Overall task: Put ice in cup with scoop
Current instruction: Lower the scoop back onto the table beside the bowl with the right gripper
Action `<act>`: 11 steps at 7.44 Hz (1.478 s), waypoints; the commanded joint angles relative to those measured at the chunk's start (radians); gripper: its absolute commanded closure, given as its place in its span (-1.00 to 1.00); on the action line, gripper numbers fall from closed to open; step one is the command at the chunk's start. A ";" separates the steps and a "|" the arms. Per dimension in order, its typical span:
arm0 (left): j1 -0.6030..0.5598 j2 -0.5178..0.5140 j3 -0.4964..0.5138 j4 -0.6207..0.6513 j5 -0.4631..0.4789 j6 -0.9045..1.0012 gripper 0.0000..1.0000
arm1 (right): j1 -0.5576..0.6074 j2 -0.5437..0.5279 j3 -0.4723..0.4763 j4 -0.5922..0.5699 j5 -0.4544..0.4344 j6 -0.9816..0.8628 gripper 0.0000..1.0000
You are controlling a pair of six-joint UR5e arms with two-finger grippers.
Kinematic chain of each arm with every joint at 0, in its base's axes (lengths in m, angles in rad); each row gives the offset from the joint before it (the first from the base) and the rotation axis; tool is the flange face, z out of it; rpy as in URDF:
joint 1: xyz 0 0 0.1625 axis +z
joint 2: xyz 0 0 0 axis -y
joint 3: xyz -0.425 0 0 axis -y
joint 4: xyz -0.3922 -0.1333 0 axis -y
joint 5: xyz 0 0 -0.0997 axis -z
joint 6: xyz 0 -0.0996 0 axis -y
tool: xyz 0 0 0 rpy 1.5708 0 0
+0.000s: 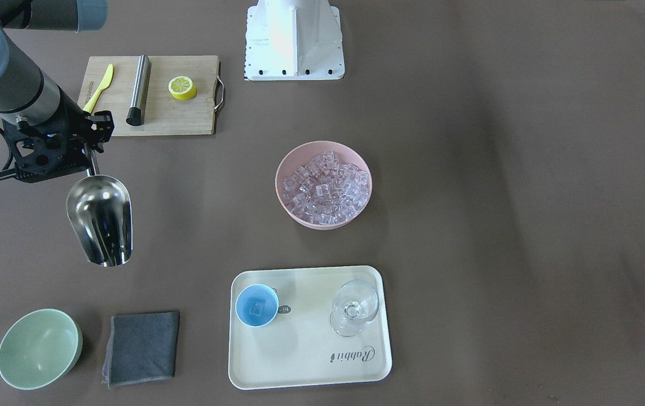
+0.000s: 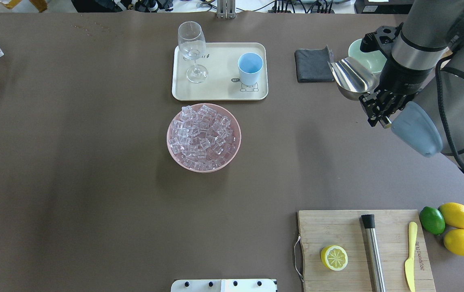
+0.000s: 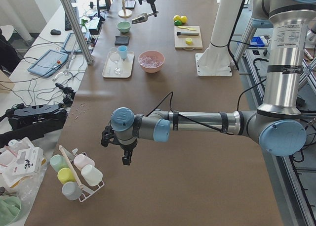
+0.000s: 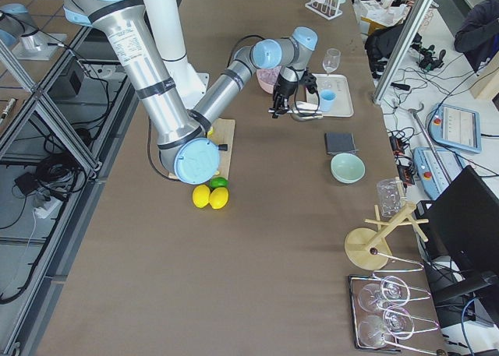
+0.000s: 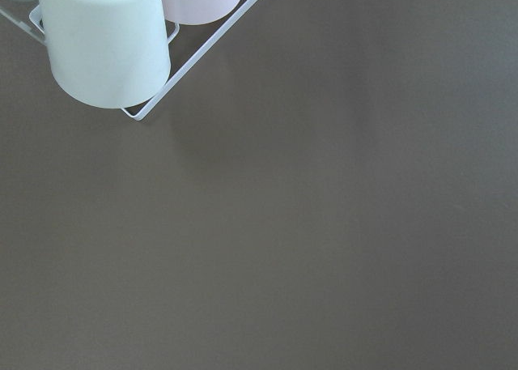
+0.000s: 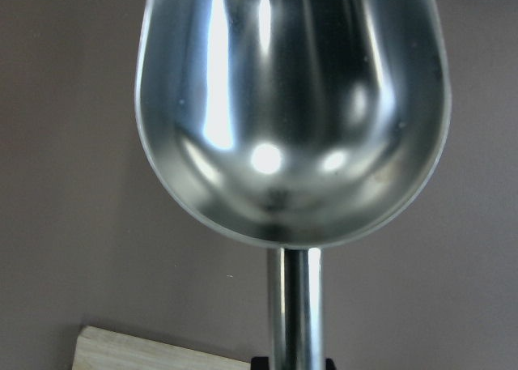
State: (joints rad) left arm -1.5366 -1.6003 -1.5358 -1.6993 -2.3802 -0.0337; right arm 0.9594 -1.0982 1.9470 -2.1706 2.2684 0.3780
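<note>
Right now the right end effector (image 1: 93, 151) is clenched on the thin rod handle of the shiny stainless-steel scoop (image 1: 101, 221). It holds the scoop above the brown tabletop (image 1: 497, 225) in the left part of the front-facing frame, below the bamboo cutting board (image 1: 181, 115) and above the folded grey cloth (image 1: 142, 348). The deep trough points toward the frame's bottom edge, and in the right wrist view it shows only bare shiny metal. Most of the small clear ice cubes (image 1: 325, 186) sit heaped in the round pink bowl (image 1: 322, 224) at the centre of the frame. Below the bowl lies the cream rectangular tray (image 1: 305, 361), with the small light-blue cup (image 1: 245, 298) upright at its left end and a clear stemmed glass (image 1: 354, 307) at its right end. At least one clear cube rests inside the cup. The scoop is well apart from both cup and bowl. The left end effector (image 3: 127, 158) appears only in the side view along the table, beside a wire rack of pastel cups (image 3: 79, 179), and I cannot tell whether it is released or clenched.
</note>
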 commanded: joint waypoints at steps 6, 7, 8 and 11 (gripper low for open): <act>-0.005 0.056 -0.018 -0.005 -0.017 0.008 -0.96 | -0.253 -0.253 0.017 0.511 -0.102 0.676 1.00; -0.005 0.056 -0.018 0.001 -0.019 0.008 -0.96 | -0.287 -0.271 0.018 0.549 -0.102 0.677 1.00; -0.005 0.056 -0.018 0.003 -0.019 0.008 -0.96 | -0.321 -0.313 0.010 0.621 -0.107 0.680 1.00; -0.007 0.056 -0.004 0.003 -0.016 0.008 -0.96 | -0.364 -0.330 -0.005 0.638 -0.153 0.696 1.00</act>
State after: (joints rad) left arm -1.5425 -1.5447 -1.5447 -1.6989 -2.3978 -0.0250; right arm 0.6187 -1.4196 1.9528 -1.5435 2.1413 1.0676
